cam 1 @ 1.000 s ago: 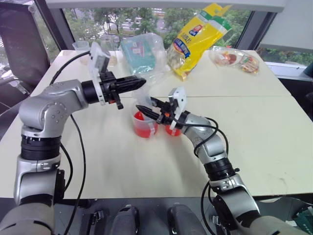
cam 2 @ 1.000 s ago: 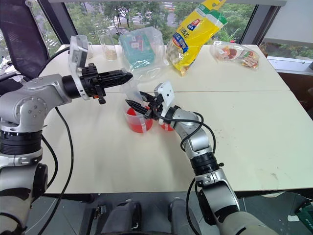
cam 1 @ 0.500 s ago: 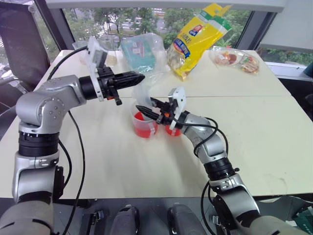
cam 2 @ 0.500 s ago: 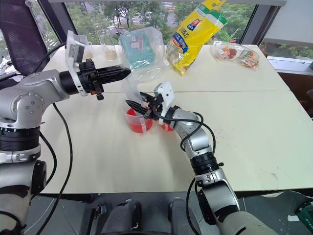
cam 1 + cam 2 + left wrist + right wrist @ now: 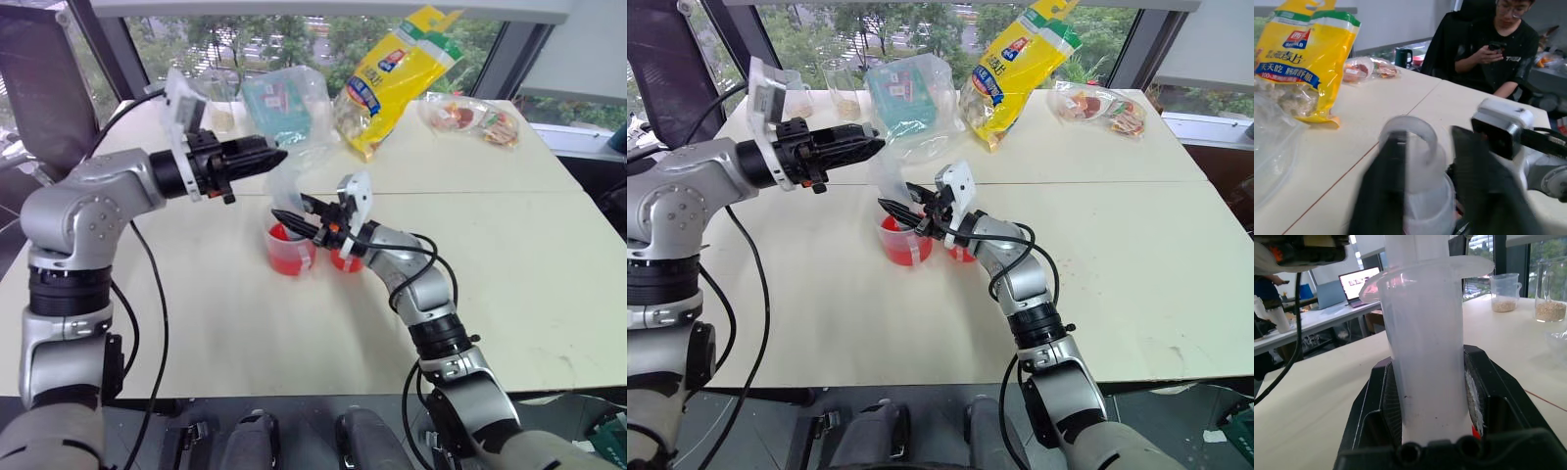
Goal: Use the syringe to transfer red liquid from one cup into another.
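The clear syringe [image 5: 1425, 333] stands upright with its lower end in the wider cup [image 5: 291, 250], which holds red liquid [image 5: 290, 259]. My right gripper [image 5: 296, 215] is shut on the syringe's barrel just above that cup. The smaller cup [image 5: 345, 260] stands right beside it, partly behind my right hand, with some red at its bottom. My left gripper [image 5: 1430, 132] hangs level at the syringe's top, open, with the plunger's ring [image 5: 1409, 139] between its fingers; the right-hand finger stands clear of the ring.
A yellow bag [image 5: 392, 78], a clear bag with a teal box [image 5: 284, 108] and a snack bag [image 5: 470, 117] lie at the back of the table [image 5: 509, 255]. Beakers with grain [image 5: 843, 90] stand at the back left. A seated person [image 5: 1493, 44] is beyond the table.
My left gripper's fingers, shut at the syringe's top before, now stand apart. The right gripper and the syringe have kept still.
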`<state>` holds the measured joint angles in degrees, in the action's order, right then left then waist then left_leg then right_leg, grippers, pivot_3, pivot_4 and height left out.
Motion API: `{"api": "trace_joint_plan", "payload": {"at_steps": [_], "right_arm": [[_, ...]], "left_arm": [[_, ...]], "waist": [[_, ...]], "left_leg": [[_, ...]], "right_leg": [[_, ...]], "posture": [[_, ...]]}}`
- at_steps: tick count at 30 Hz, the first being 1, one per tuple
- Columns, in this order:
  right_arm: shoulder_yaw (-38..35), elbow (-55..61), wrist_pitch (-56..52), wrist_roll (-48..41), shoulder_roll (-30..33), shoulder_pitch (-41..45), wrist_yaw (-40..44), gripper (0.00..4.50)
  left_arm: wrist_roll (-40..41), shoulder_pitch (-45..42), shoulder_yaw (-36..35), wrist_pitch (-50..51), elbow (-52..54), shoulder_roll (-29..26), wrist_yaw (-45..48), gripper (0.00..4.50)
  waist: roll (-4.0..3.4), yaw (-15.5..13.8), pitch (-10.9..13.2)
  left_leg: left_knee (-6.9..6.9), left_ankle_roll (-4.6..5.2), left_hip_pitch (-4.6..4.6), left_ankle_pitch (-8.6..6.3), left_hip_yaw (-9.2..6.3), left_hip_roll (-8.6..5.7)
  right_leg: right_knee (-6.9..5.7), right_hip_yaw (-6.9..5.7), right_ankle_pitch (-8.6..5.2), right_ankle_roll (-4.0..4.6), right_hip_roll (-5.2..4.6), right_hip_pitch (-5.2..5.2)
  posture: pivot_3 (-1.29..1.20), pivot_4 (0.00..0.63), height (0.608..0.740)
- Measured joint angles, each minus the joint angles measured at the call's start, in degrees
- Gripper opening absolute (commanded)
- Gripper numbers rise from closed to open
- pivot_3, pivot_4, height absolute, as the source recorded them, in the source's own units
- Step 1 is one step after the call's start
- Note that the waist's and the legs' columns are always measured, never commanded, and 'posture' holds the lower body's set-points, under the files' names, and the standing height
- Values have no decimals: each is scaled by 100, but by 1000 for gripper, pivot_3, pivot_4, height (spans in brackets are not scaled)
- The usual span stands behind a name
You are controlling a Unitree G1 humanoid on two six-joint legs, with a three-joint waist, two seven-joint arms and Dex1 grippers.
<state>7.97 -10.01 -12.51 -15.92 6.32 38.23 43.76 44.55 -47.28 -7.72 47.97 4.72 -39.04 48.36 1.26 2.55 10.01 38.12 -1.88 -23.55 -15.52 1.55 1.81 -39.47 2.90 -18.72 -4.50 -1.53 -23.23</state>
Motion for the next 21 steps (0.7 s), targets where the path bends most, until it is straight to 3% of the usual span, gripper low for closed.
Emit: {"api": "trace_joint_plan", "payload": {"at_steps": [3,12,21], "right_arm": [[19,-33,-87,-7,11,24,34,1358],[-251,-206,-113,-115,-80,401,-179,1358],[-1118,163,-532,-710,185,1154,-757,1358]], "left_arm": [[-26,200,-206,-14,68,-108,-118,4412],[-45,943,-411,18,509,-566,-113,4412],[-17,940,-437,20,663,-510,-139,4412]], "waist": [[0,2,0],[0,1,0],[0,-24,0]], "left_leg": [[0,0,0,0,0,0],[0,0,0,0,0,0],[0,2,-2,-1,-1,-2]], "right_leg": [[0,0,0,0,0,0],[0,0,0,0,-1,0],[2,-2,0,0,-6,2]], "posture": [[0,150,740],[0,150,740],[0,150,740]]}}
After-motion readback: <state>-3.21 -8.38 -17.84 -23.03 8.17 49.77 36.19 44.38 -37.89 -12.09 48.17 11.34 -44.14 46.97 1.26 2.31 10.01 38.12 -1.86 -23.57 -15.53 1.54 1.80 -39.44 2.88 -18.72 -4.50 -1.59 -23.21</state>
